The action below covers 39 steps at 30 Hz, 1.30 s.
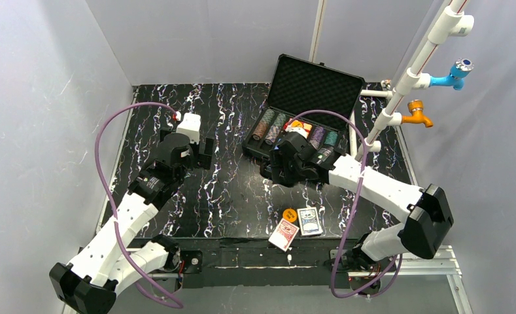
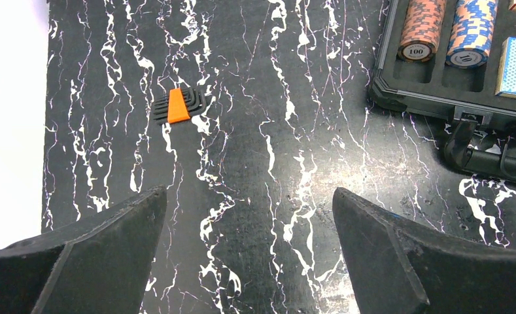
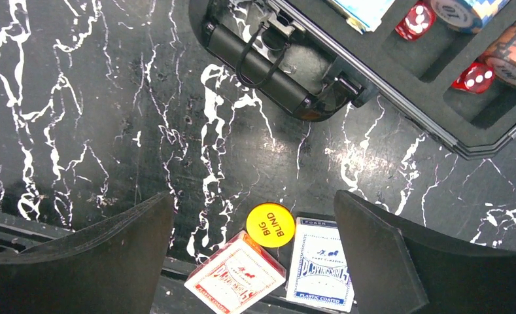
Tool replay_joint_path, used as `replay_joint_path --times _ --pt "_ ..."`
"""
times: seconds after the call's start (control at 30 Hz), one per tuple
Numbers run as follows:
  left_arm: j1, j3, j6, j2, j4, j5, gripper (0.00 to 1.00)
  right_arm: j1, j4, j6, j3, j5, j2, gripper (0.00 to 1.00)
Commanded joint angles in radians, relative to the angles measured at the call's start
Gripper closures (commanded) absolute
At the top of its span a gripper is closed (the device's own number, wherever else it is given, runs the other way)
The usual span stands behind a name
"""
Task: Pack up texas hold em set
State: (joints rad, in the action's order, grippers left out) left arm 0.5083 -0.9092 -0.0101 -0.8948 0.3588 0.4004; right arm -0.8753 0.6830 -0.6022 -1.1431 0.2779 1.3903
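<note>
Two decks, red deck (image 1: 284, 234) and blue deck (image 1: 310, 221), lie by the orange disc (image 1: 290, 214). Right arm (image 1: 373, 183) hides part of the open case (image 1: 317, 85). Left gripper (image 2: 248, 196) and right gripper (image 3: 255, 196) are spread wide, empty. Only wrist views show dice (image 3: 415, 19) and, maybe, keys (image 2: 176, 106).

White-black arms (image 1: 129, 214), purple cables (image 1: 140, 103)
</note>
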Motion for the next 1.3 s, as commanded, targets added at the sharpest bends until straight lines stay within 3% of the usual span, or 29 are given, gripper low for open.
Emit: replay_joint_path --times 0.0,0.5,1.27 --pt "-0.002 0.001 0.006 0.002 -0.001 0.014 0.02 -0.022 0.051 -0.076 -0.039 0.08 0.024 0.0" --pt "-0.001 0.003 0.035 -0.006 0.006 -0.001 0.02 -0.08 0.097 -0.201 0.074 0.096 0.047 0.0" --pt "-0.002 0.001 0.038 -0.018 0.012 -0.005 0.02 -0.082 0.081 -0.145 0.366 0.061 -0.146 0.0"
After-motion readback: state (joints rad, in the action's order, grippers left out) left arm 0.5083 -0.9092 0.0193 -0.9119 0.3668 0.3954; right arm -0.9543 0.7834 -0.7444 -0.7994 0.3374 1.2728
